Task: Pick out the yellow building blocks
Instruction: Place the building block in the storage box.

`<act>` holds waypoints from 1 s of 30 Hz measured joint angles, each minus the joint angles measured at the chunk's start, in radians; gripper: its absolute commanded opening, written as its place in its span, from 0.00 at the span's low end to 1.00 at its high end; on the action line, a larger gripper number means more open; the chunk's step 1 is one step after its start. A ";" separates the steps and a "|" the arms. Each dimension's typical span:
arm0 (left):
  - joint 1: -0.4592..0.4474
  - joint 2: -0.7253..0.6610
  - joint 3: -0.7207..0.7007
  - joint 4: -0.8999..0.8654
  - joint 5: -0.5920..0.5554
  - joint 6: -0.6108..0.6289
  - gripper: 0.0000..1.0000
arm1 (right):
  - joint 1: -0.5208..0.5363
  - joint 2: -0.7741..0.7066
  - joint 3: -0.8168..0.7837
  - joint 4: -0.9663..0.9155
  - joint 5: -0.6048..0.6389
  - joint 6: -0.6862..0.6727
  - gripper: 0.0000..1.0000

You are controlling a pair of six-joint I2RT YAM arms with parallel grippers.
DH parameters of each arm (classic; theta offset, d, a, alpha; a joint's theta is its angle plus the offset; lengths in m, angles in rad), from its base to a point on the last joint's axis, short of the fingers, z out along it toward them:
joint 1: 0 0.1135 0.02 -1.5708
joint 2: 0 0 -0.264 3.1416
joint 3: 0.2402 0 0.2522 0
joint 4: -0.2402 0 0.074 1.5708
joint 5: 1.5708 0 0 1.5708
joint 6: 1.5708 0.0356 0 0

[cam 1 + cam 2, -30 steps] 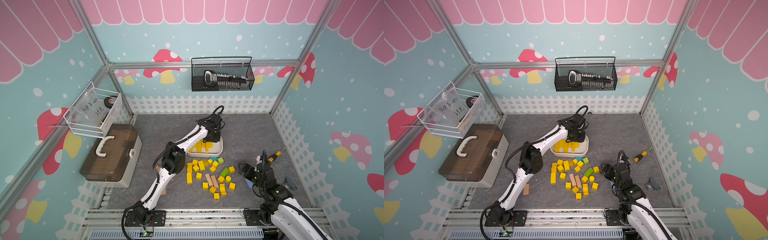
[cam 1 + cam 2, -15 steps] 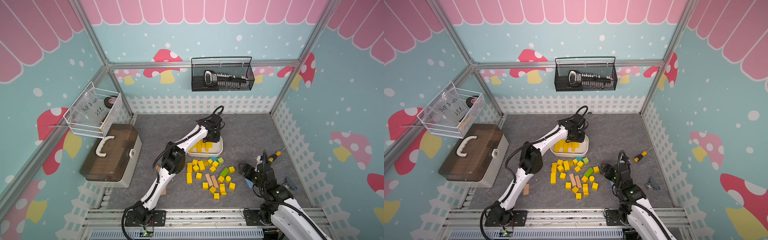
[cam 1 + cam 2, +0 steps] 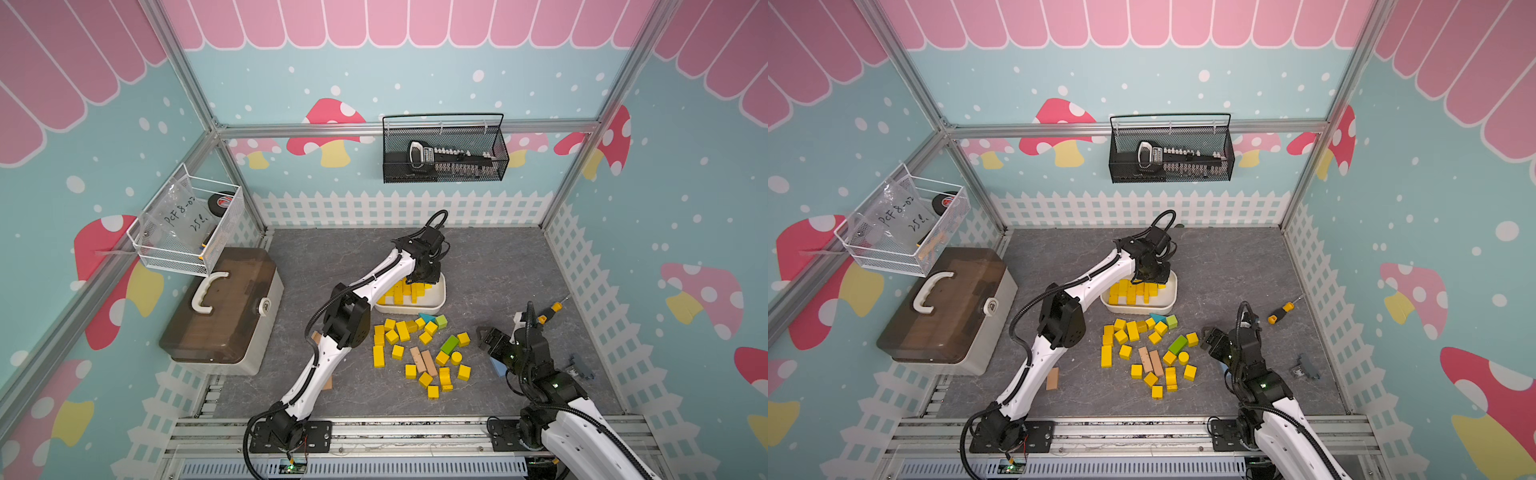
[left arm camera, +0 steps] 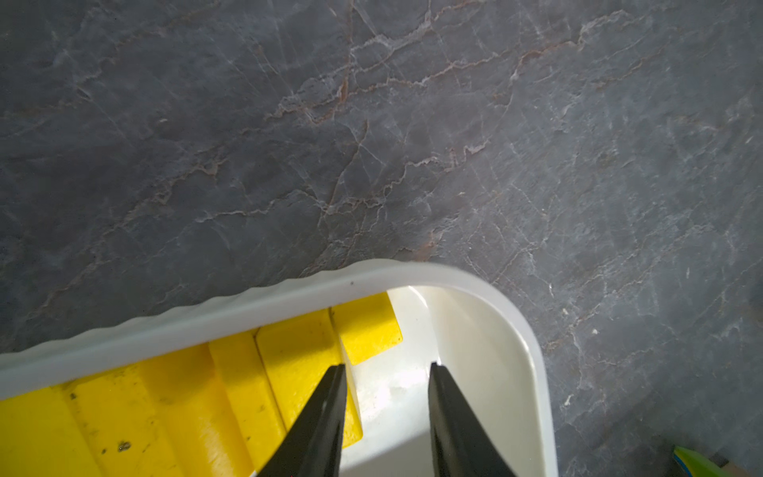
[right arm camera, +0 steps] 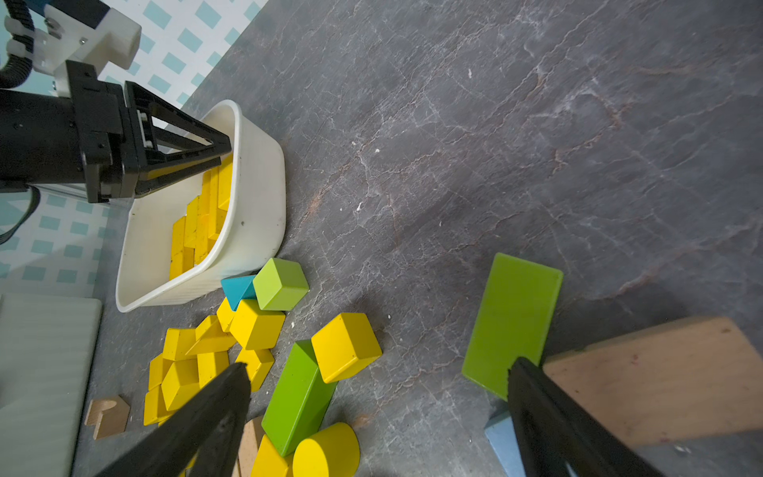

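Over the single tub point(image 4: 289, 297), left claw point(image 4: 386, 367) parted, empty, yellow blocks point(image 4: 297, 355) just beside it; some twenty loose; right claw point(image 5: 378, 365) spread wide.

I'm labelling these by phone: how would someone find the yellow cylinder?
Start at the white tub mid-floor; loose blocks lie scattered on its near side. At the scatter's edge toward the right tool lies a long green block, and the cylinder sits by its near end. It alone among the yellow pieces is round.
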 measured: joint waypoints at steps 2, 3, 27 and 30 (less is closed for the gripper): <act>0.000 0.000 0.000 0.000 0.000 0.000 0.36 | 0.000 0.000 0.000 0.000 0.000 0.000 0.97; 0.000 0.000 0.000 0.000 0.000 0.000 0.36 | 0.000 -0.002 0.000 0.000 0.000 0.000 0.96; -0.031 -0.653 -0.800 0.251 -0.019 0.000 0.35 | -0.005 -0.005 -0.002 0.002 -0.035 -0.008 0.85; -0.030 -0.760 -0.949 0.282 -0.030 0.000 0.36 | -0.005 -0.005 -0.002 0.005 -0.045 -0.006 0.99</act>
